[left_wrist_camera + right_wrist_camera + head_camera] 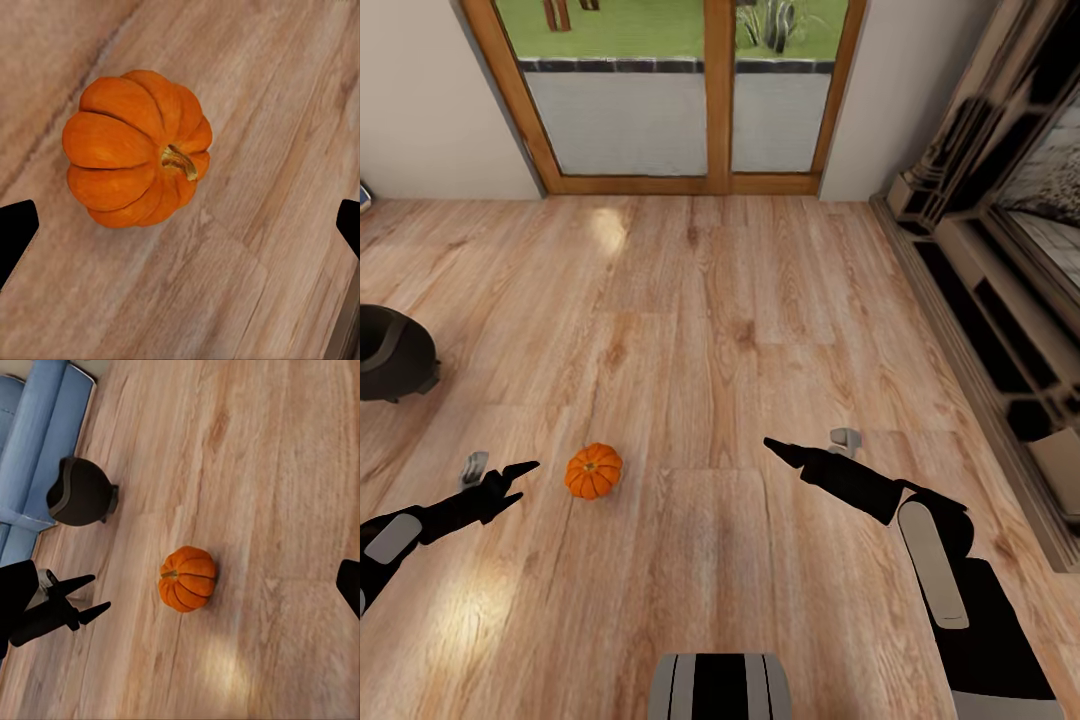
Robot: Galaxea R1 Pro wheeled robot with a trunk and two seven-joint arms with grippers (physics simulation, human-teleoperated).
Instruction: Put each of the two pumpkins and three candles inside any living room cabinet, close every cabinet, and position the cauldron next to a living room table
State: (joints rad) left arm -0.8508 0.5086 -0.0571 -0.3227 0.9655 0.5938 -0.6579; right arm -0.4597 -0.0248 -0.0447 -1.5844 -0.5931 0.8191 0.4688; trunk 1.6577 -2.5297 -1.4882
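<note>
- While the robot stood over the wooden floor (740, 330), one pumpkin (593, 471) sat upright on the boards, stem up, just beside the left gripper (518, 482) and well apart from the right gripper (780, 449).
- Left gripper: its two dark fingers stood apart and held nothing; in the left wrist view the pumpkin (135, 158) lay between the fingertip lines but off toward one side, not centred.
- Right gripper: in the head view its tips read as one point, so I could not tell whether they were together or apart; it carried nothing visible.
- Cauldron (390, 352) rested on the floor near the blue sofa (37, 450), apart from the pumpkin.
- The small grey piece by the right arm was part of my own wrist; the grey piece by the left arm was part of my left wrist.
- Dark unit (1000, 330) ran along the right wall.
- Judgement: the step in hand was picking up the pumpkin with the left gripper. To do it well, centre the fingers across the ribbed body, descend below its widest part, then close gently; a grip on the upper curve could squeeze it out and send it rolling.
</note>
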